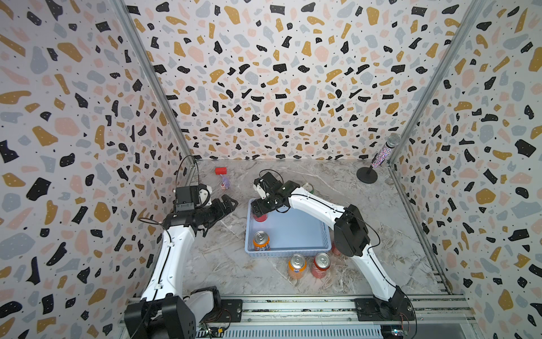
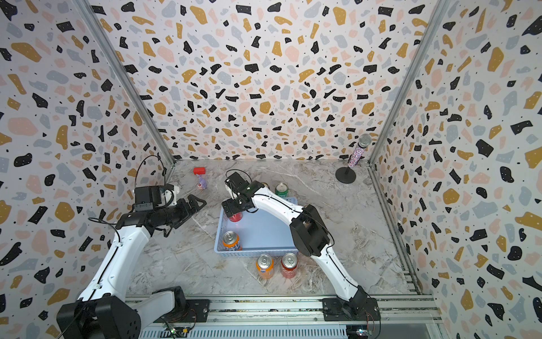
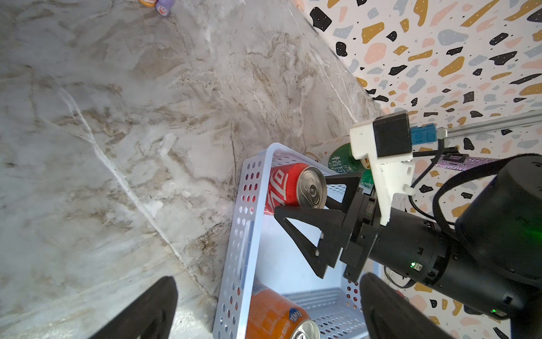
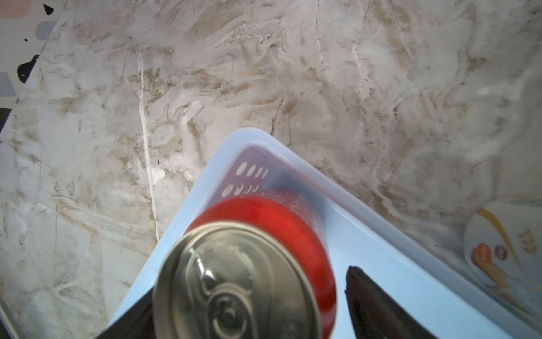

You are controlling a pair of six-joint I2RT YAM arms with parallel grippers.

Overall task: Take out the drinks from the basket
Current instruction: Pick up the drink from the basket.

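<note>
The light-blue basket (image 1: 290,252) (image 2: 258,252) sits mid-table. A red can (image 1: 260,217) (image 3: 293,187) (image 4: 264,234) stands in its far-left corner. My right gripper (image 1: 262,207) (image 3: 300,192) (image 4: 246,281) straddles that can's top, open, with a gap showing beside one finger (image 4: 366,293). An orange can (image 1: 261,240) (image 3: 275,317) stands in the near-left corner. My left gripper (image 1: 223,215) (image 3: 269,311) hovers left of the basket, open and empty. In front of the basket stand an orange can (image 1: 297,265) and a red can (image 1: 321,264). A green can (image 2: 281,189) stands behind it.
Another red can (image 1: 335,249) peeks out behind my right arm. A green-and-white can (image 3: 340,158) stands just beyond the basket's far edge. A microphone on a stand (image 1: 381,155) occupies the back right corner; a red block (image 1: 220,170) and a purple toy (image 1: 225,183) lie back left.
</note>
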